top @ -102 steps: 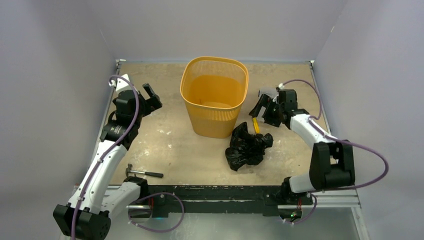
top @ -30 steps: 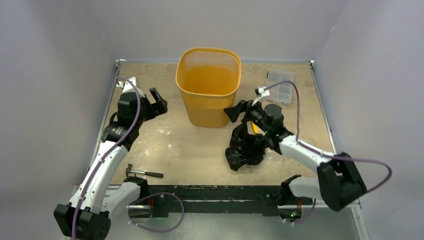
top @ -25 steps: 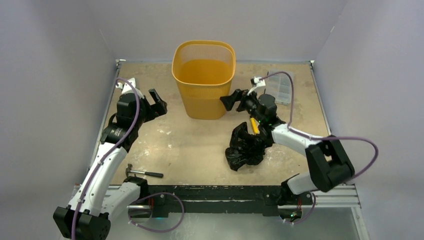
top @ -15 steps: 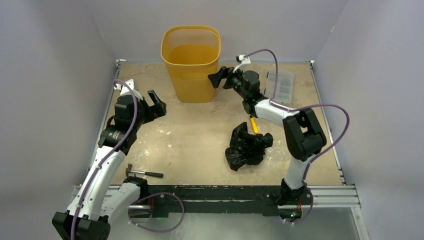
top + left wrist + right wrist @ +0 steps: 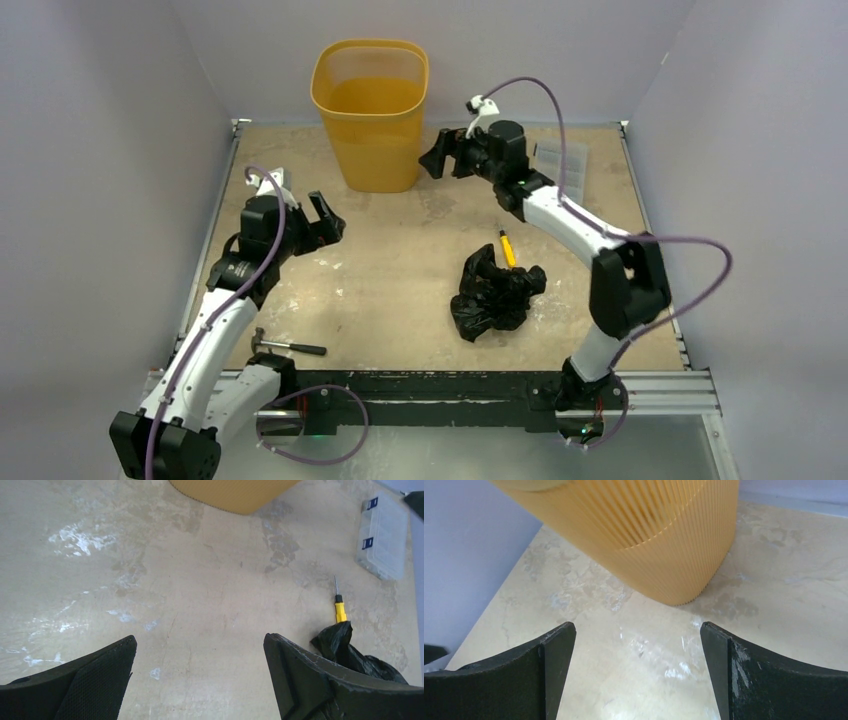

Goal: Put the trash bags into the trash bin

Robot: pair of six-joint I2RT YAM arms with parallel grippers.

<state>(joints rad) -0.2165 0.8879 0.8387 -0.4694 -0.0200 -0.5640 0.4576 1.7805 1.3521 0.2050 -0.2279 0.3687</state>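
Note:
The orange-yellow mesh trash bin [image 5: 370, 120] stands upright at the back of the table, against the rear wall. The crumpled black trash bag [image 5: 495, 292] lies on the table at centre right, outside the bin. My right gripper [image 5: 438, 160] is open and empty, just right of the bin's lower wall; the bin [image 5: 649, 535] stands a short way ahead of the jaws [image 5: 636, 670]. My left gripper [image 5: 325, 222] is open and empty over the table's left side. Its view [image 5: 200, 680] shows the bin's base [image 5: 235, 492] far ahead and the bag [image 5: 350, 652] at the right.
A yellow-handled screwdriver [image 5: 507, 247] lies just behind the bag and also shows in the left wrist view [image 5: 340, 611]. A clear plastic box [image 5: 560, 160] sits at the back right. A hammer [image 5: 288, 346] lies near the front left edge. Walls enclose the table's left, back and right.
The bin has slid from the table's middle to the back left, with my right gripper following beside it. The left gripper has shifted slightly forward. The bag has stayed put.

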